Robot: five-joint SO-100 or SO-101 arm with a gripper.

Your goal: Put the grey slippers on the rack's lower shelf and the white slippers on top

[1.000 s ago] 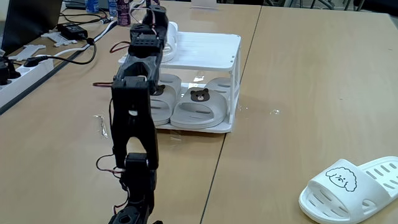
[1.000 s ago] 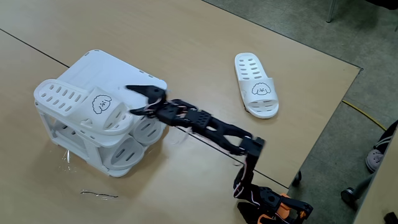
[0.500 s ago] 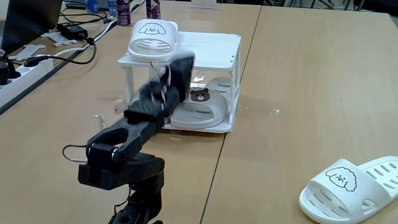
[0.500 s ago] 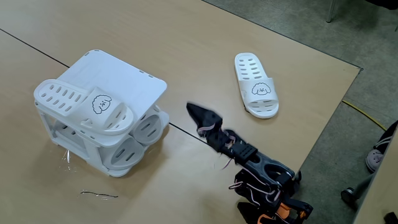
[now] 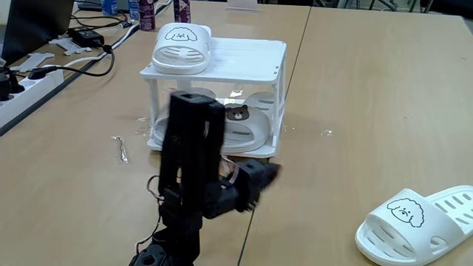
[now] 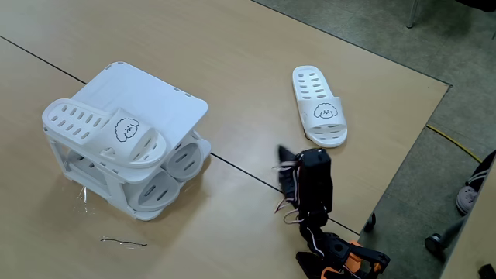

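The white rack (image 5: 247,55) stands mid-table. One white slipper (image 5: 181,46) with a dog face lies on the left of its top; the top's right half is bare. Both grey slippers (image 5: 240,129) sit side by side on the lower shelf (image 5: 259,154), one bear face showing. The same rack (image 6: 159,93), white slipper (image 6: 105,132) and grey slippers (image 6: 184,160) appear from above. The other white slipper (image 5: 417,222) lies on the table at the near right, seen too as slipper (image 6: 318,105). My arm is folded back near its base; the gripper (image 5: 262,176) (image 6: 285,157) is low, blurred and holds nothing.
A power strip and cables (image 5: 33,74) lie at the far left, with bottles (image 5: 144,11) behind. A small metal piece (image 5: 120,148) rests left of the rack. The table edge (image 6: 403,155) runs close to the arm's base.
The arm has drawn back from the rack's top, where it left the white slipper, and folded down toward its base, swinging to the right in a fixed view.
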